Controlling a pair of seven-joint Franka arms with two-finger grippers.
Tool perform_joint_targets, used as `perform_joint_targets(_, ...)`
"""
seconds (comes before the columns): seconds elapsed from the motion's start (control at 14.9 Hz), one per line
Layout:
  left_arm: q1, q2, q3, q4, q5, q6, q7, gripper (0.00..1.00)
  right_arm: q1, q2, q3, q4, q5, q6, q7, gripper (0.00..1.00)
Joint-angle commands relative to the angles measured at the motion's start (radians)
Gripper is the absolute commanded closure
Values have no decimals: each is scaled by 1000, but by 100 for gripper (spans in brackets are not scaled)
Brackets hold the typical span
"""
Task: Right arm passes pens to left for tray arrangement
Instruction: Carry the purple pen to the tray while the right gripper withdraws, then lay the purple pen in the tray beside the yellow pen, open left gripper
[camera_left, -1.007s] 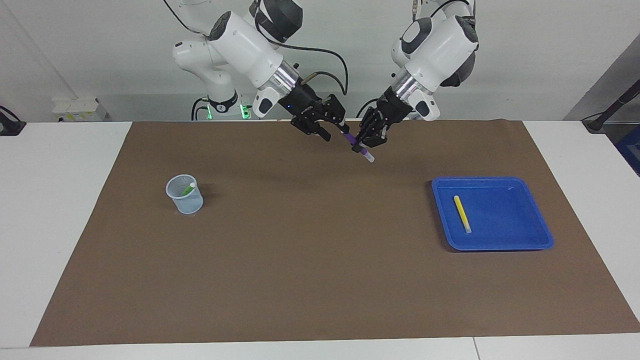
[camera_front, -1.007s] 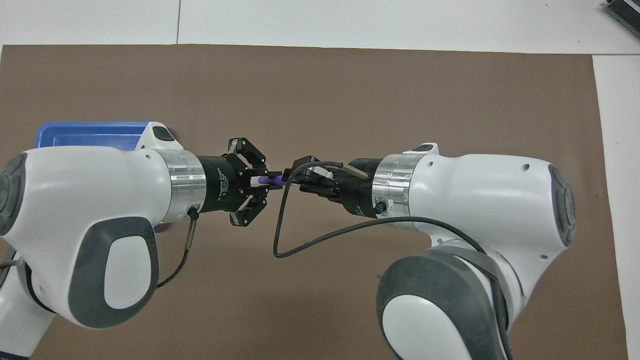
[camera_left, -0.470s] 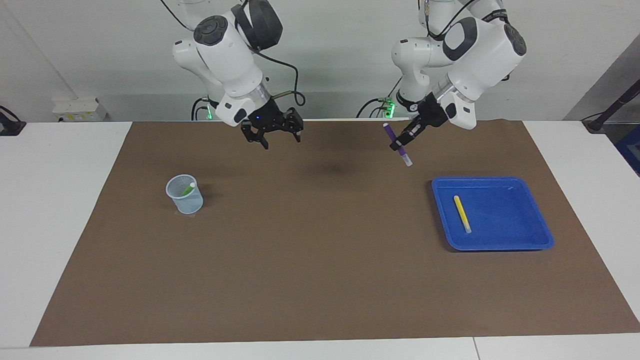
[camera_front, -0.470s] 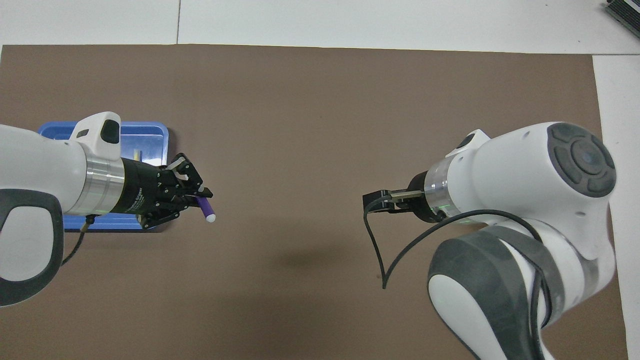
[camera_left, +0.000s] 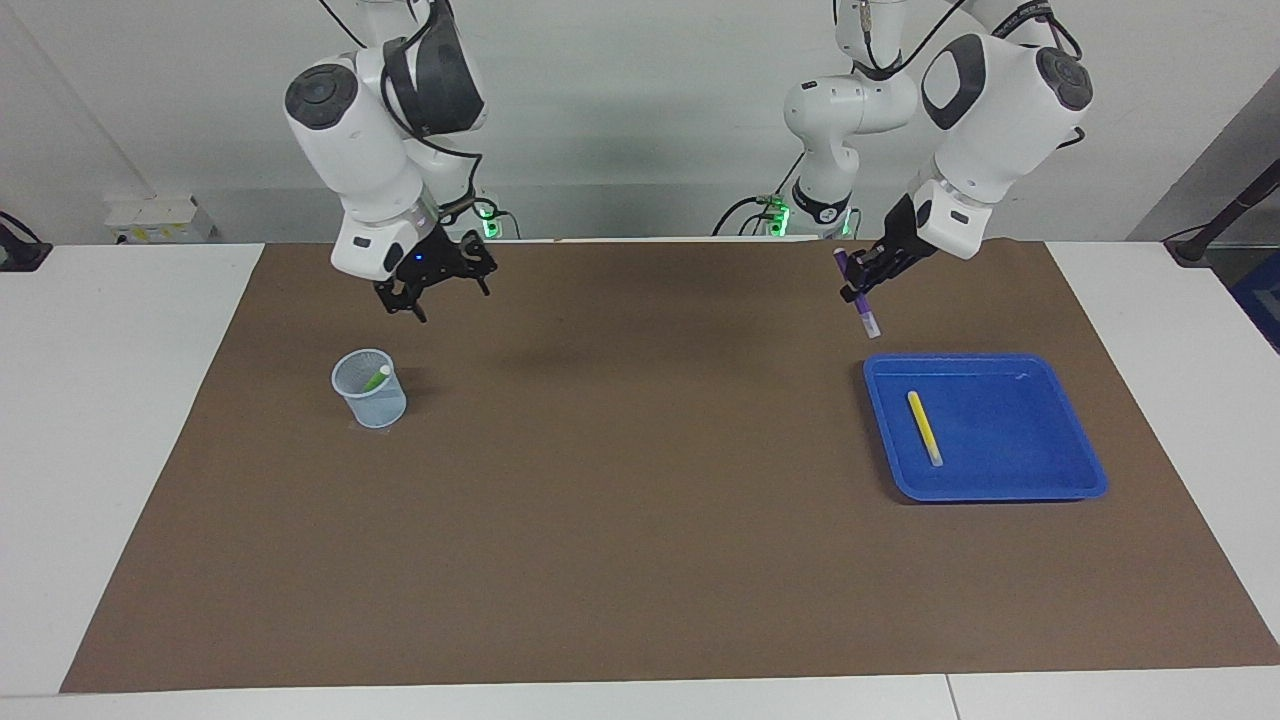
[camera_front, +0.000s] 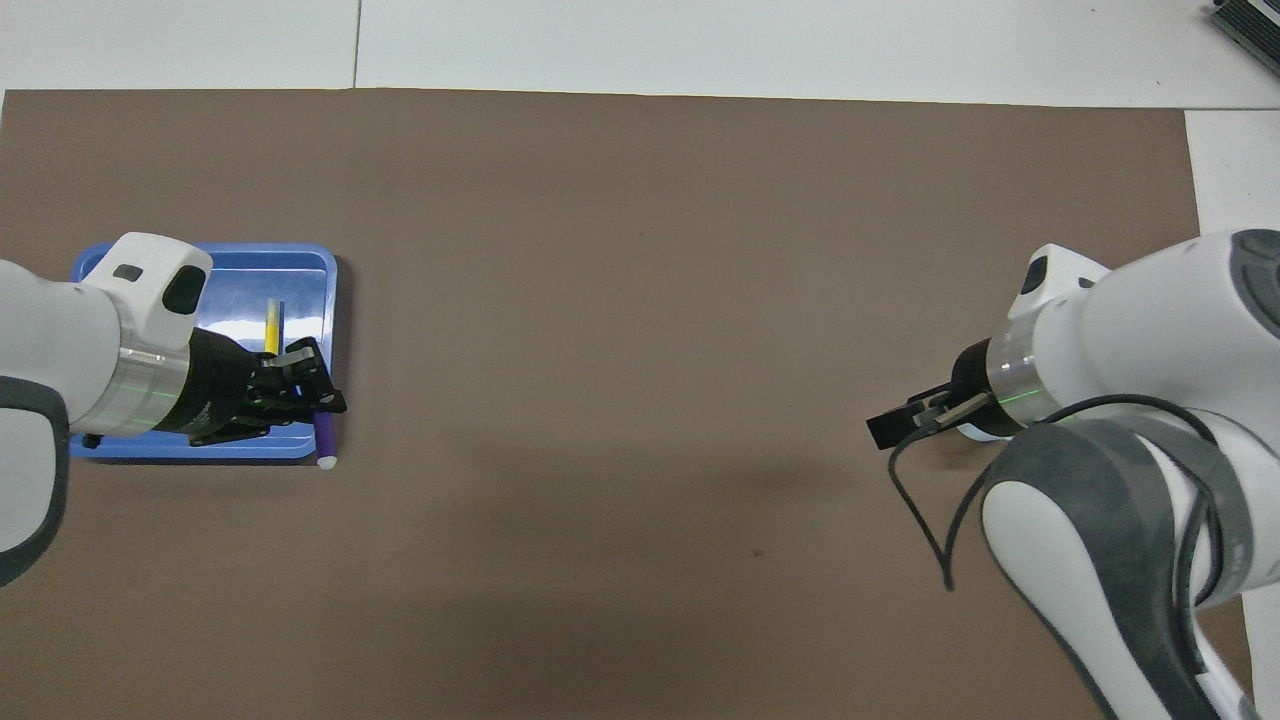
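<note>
Purple slim plastic marker pen (camera_left: 858, 288), light, stiff and slippery, hangs clenched mid-barrel in left claw (camera_left: 866, 281), right of frame; right claw (camera_left: 432, 287) released.

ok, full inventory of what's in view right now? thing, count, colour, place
purple pen: 1, purple, held in air near the tray corner nearest the robots
yellow pen: 1, yellow, lying in the tray
green pen: 1, green, standing in the cup
tray: 1, bright blue, left arm's end of the table
cup: 1, translucent bluish, right arm's end
mat: 1, brown, covering the table
left gripper: shut on the purple pen
right gripper: open, empty, above the cup
</note>
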Motion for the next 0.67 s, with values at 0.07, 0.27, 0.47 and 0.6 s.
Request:
perform_joint_targets(0.07, 80, -20, -8, -49, 121, 17, 231, 100, -34, -24, 15, -100, -85, 124, -327, 0)
perform_joint_targets(0.27, 135, 14, -8, -72, 172, 81, 339, 100, -68, 20, 16, -123, -123, 225, -626, 0)
perform_joint_targets(0.47, 164, 73, -8, -78, 223, 160, 374, 100, -116, 65, 18, -122, -123, 250, -694, 10)
perform_joint_targets(0.6, 192, 109, -8, -78, 241, 206, 403, 100, -97, 72, 20, -122, -123, 265, -672, 26)
